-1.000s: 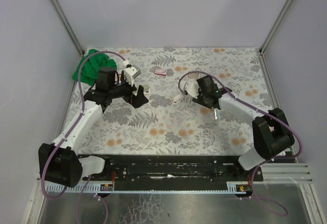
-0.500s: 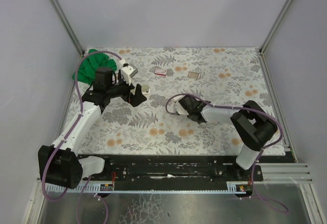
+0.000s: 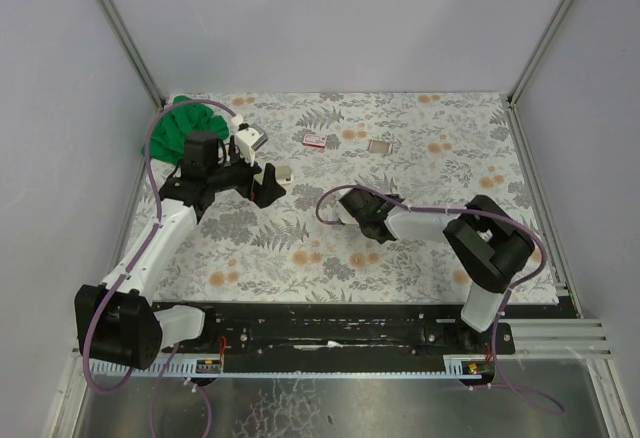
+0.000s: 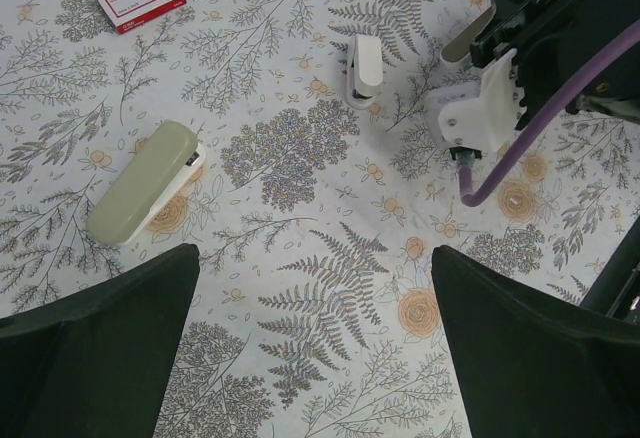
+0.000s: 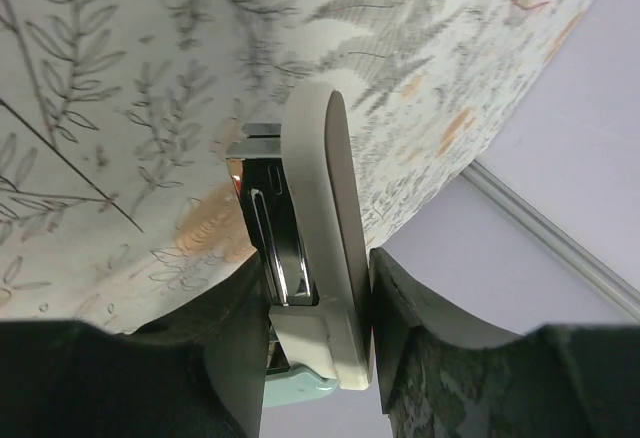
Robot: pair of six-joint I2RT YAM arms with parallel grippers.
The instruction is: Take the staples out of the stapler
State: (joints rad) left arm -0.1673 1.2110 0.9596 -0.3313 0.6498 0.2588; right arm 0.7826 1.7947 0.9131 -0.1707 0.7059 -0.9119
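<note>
Right pincer (image 5: 320,293) clamps a cream plastic stapler (image 5: 322,158) at mid-frame, pickup apparently done; the wide-open left pincer (image 4: 315,348) likely must next free its chrome staple tray (image 5: 272,223).

Soft, even light; no hard shadows.
Diffuse light from above lit the floral table (image 3: 300,248) evenly, and the arms (image 3: 163,235) cast only faint shadows. In the right wrist view a bright glint ran down the chrome of the stapler (image 5: 322,220), and the dark fingers (image 5: 215,378) clamping it were blurred. The left wrist view was sharp on the table, its own fingers (image 4: 90,358) soft-edged.
</note>
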